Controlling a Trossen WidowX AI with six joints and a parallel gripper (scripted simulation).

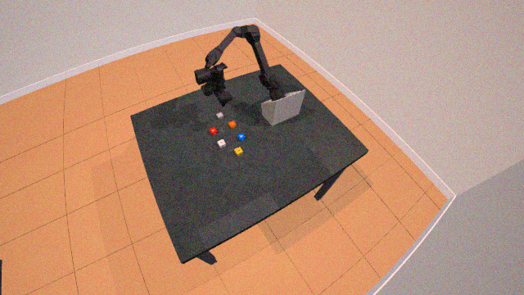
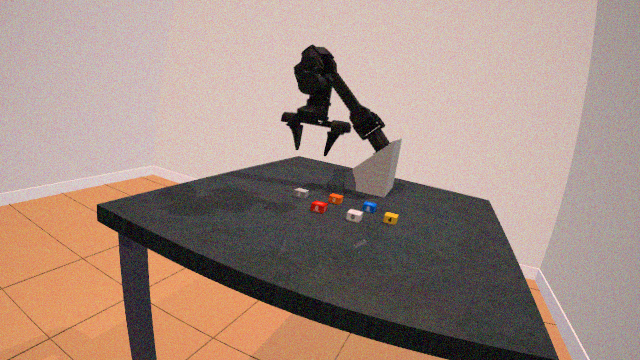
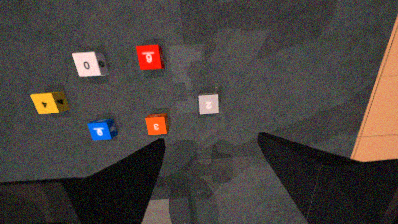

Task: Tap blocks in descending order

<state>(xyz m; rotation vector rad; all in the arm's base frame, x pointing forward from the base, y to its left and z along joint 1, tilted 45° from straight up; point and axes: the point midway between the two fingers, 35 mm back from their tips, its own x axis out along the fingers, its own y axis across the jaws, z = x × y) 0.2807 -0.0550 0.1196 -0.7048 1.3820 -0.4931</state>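
Blocks [image 1: 221, 143] [image 2: 354, 215] [image 3: 86, 64] lie below the downward-pointing pincer [image 1: 224, 102] [image 2: 311, 152] [image 3: 211, 140] (its fingers spread wide).

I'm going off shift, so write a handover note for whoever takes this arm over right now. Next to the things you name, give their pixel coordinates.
Gripper [image 1: 217, 98] [image 2: 311, 152] [image 3: 211, 140]: open, nothing between its fingers, raised above the black table [image 1: 196, 184] [image 2: 400, 270] [image 3: 280, 75].
Blocks on the table: yellow block [image 1: 238, 152] [image 2: 391, 218] [image 3: 45, 103] 4, orange block [image 1: 232, 124] [image 2: 336, 199] [image 3: 156, 125] 3, light grey block [image 1: 219, 115] [image 2: 301, 192] [image 3: 208, 104] 2, white block [image 1: 221, 143] [image 2: 354, 216] [image 3: 86, 65] 0. Red block [image 1: 213, 131] [image 2: 319, 207] [image 3: 149, 57] and blue block [image 1: 241, 137] [image 2: 369, 207] [image 3: 100, 130]: barred digits, 6 or 9, too blurred to separate.
Done: the pictures show no tap; any already made can't be told.
Left, if none made: the red and blue pair, higher digit first, then 4, 3, 2, 0.
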